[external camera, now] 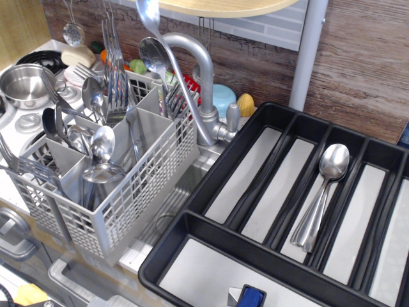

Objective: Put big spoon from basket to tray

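Note:
The big spoon (149,11) hangs in the air, tilted, with its bowl at the top edge of the view. Its long thin handle slants down to the right, across the faucet, and ends near the basket's right corner. Nothing that holds it shows. The light grey basket (128,192) stands at the left with several forks and shorter spoons upright in its compartments. The black tray (192,220) lies at the right. One of its long compartments holds two shorter steel spoons (323,192). The gripper is out of view.
A grey faucet (204,83) rises between the basket and the tray, over a sink. A steel pot (25,83) and toy food sit at the far left. A small blue object (250,297) shows at the bottom edge, over the tray's front compartment.

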`<state>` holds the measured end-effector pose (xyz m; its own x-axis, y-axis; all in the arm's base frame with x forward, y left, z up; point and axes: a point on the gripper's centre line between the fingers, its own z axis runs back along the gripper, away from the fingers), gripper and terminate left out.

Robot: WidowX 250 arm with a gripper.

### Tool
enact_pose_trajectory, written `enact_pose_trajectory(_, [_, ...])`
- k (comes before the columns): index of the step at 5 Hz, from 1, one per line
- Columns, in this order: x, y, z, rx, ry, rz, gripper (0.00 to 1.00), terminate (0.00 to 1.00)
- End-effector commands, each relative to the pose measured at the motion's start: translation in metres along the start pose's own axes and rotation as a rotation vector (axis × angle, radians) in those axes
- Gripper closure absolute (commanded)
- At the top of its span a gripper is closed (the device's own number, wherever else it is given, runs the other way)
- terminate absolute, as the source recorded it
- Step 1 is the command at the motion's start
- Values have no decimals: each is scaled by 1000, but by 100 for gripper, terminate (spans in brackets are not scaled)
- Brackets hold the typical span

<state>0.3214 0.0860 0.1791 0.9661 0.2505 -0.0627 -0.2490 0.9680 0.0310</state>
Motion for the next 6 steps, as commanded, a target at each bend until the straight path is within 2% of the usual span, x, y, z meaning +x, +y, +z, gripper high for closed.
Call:
enact_pose_trajectory(1, [0, -31, -16, -93, -13, -32, 100, 0])
enact_pose_trajectory(2, [0, -63, -57, -65, -35, 4, 100, 0])
enact_pose_trajectory(3, [5, -69, -90, -62, -114, 11, 100, 0])
enact_pose_trajectory(4, [6, -78, -103, -158, -134, 85, 100, 0])
enact_pose_trajectory(5, [8, -87, -110, -162, -144, 93, 100, 0])
enact_pose_trajectory(6, [9, -87, -101, -161, -122, 85, 100, 0])
